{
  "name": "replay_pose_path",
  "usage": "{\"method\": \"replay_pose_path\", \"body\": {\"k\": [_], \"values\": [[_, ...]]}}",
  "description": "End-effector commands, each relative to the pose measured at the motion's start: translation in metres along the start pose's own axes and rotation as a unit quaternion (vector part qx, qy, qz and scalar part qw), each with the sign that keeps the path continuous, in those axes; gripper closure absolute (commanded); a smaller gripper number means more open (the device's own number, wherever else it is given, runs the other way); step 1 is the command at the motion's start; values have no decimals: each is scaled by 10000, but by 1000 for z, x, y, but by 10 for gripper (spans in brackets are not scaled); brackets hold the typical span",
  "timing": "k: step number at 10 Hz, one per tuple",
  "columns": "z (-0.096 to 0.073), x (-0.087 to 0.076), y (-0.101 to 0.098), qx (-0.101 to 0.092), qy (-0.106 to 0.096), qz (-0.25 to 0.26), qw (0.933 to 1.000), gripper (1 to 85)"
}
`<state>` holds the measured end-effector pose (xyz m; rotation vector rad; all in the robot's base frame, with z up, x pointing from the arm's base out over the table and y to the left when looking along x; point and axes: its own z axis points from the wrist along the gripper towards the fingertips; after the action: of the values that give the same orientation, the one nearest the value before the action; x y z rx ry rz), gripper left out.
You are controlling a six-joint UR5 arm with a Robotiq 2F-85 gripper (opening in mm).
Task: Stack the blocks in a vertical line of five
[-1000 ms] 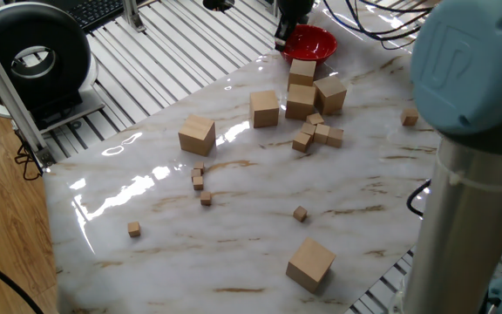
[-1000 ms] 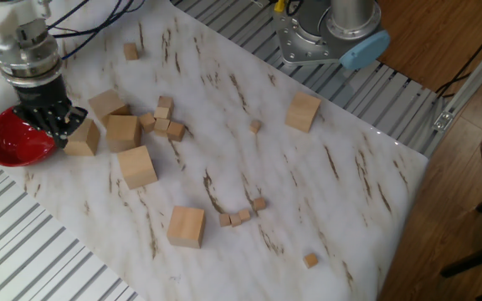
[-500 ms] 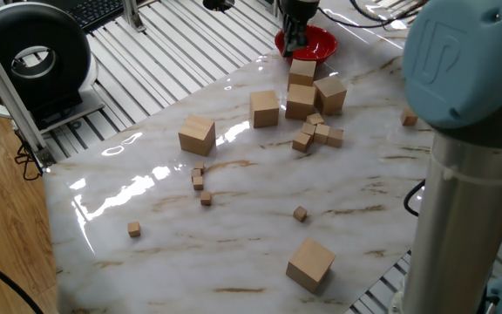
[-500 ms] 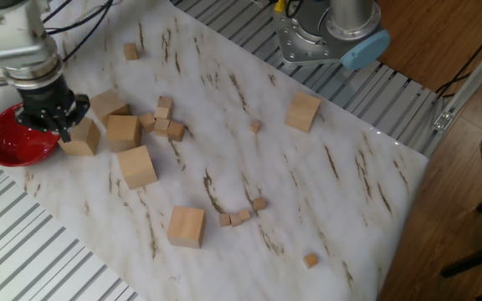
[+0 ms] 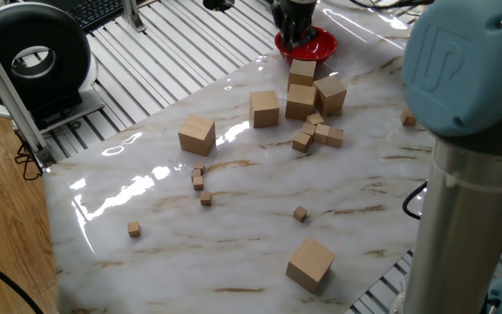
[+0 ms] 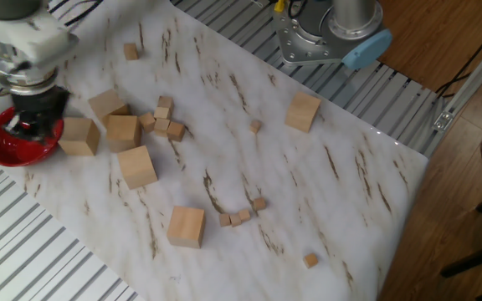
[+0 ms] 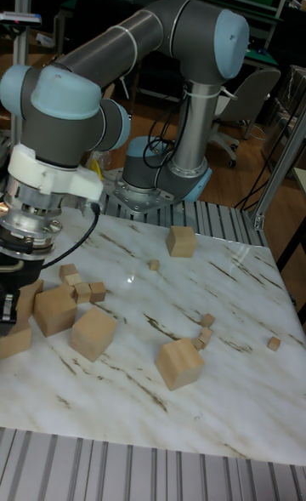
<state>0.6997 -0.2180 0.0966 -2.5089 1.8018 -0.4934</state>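
Several large tan blocks lie apart on the marble table, none stacked. Three crowd at the far end: block, block and block. Others lie further out: block, block and block. In the other fixed view the end block sits beside the red bowl. My gripper hangs over that bowl, just left of the block, and looks open and empty. The one fixed view shows the gripper above the bowl. In the tall view the gripper is cut off at the left edge.
Tiny wooden cubes are scattered about: a cluster by the far blocks, a few mid-table, and single ones. The arm's own column rises at the near right. Slatted metal surrounds the table.
The gripper has barely shifted and still sits over the red bowl. The blocks have stayed where they were.
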Motion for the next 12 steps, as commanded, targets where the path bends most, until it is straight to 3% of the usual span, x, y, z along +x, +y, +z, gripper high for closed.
{"method": "replay_pose_path", "body": {"k": [1,2,3,4,6,7,8,9,10,12], "values": [[-10,14,9,-149,163,-462,9987,447],[-4,4,9,-157,-83,534,9984,480],[7,-30,24,-561,-702,1182,9889,440],[17,-44,15,-417,-1026,1086,9879,367],[24,-45,12,-379,-1004,1041,9888,270],[26,-37,15,-407,-798,637,9939,147],[18,-25,24,-581,-507,9,9970,7],[9,-15,25,-658,-305,-297,9969,7],[4,-19,30,-782,-294,-532,9951,7],[7,-36,34,-815,-294,-588,9945,7]]}}
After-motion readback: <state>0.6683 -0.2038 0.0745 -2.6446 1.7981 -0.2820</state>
